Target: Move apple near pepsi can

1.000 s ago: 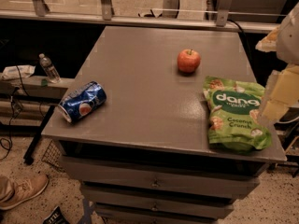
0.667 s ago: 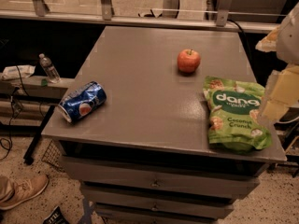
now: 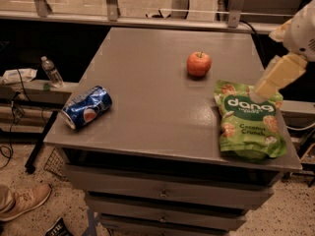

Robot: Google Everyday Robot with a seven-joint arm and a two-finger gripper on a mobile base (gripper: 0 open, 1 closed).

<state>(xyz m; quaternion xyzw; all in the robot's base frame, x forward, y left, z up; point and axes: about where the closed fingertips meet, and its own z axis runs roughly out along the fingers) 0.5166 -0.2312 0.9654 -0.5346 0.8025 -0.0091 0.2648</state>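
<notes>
The apple (image 3: 199, 64) is small, red-orange and stands upright with its stem up towards the back of the grey table (image 3: 147, 97), slightly right of centre. The pepsi can (image 3: 87, 107) is blue and dented, and lies on its side near the table's front left corner. My gripper (image 3: 269, 82) comes in from the right edge, cream-coloured, and hangs above the top of a green snack bag, to the right of the apple and slightly nearer. It holds nothing that I can see. The apple and the can lie far apart.
A green Dang coconut crunch bag (image 3: 248, 124) lies at the table's front right. A clear water bottle (image 3: 51, 72) stands on a low shelf to the left. Drawers sit under the tabletop. A shoe (image 3: 22, 200) is on the floor at lower left.
My gripper has shifted a little to the left, further over the table's right side. The apple, can and bag have not moved.
</notes>
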